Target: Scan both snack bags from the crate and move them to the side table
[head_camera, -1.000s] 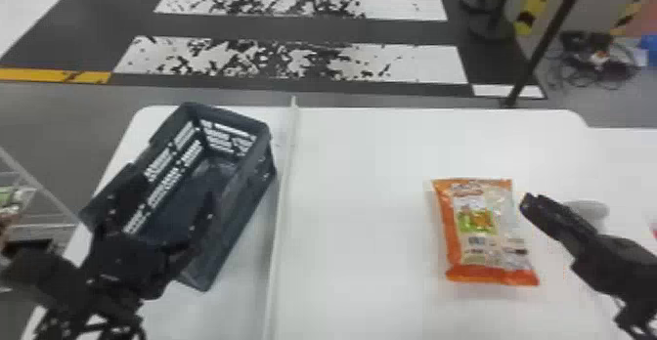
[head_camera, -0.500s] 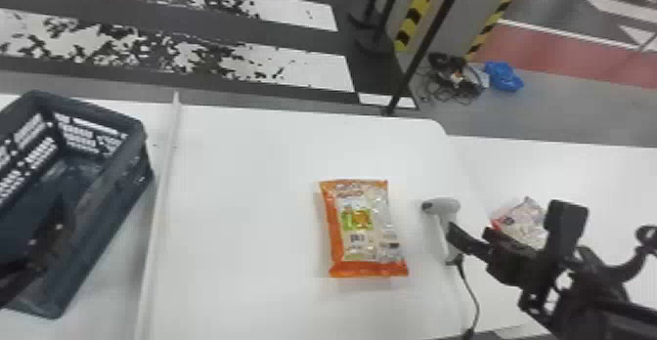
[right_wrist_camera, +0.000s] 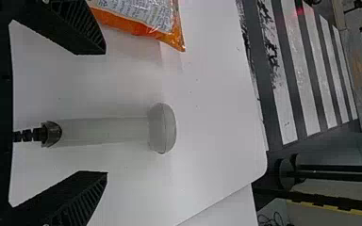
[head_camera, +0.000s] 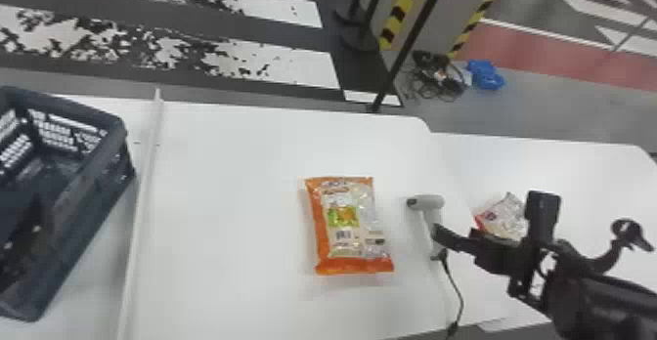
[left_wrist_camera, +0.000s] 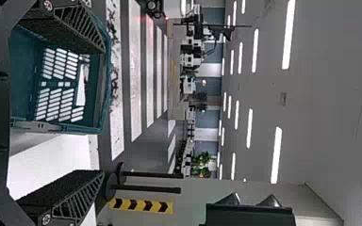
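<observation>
While the orange snack bag point(head_camera: 344, 231) apparently awaits scanning, the right tool point(right_wrist_camera: 106, 112) hovers empty, fingers spread, near the handheld barcode scanner point(right_wrist_camera: 162, 128) on the counter point(head_camera: 234, 217). Gripping it looks next.

The dark floor point(head_camera: 273, 33) bore white stripes point(head_camera: 303, 73), patchily worn, and a red band point(head_camera: 537, 55). Black posts point(head_camera: 410, 41) stood near black-and-yellow tape point(head_camera: 403, 4). Tangled cables point(head_camera: 435, 77) lay beside a blue bundle point(head_camera: 484, 74). Strip lights point(left_wrist_camera: 288, 35) shone on the grey ceiling point(left_wrist_camera: 330, 94).
</observation>
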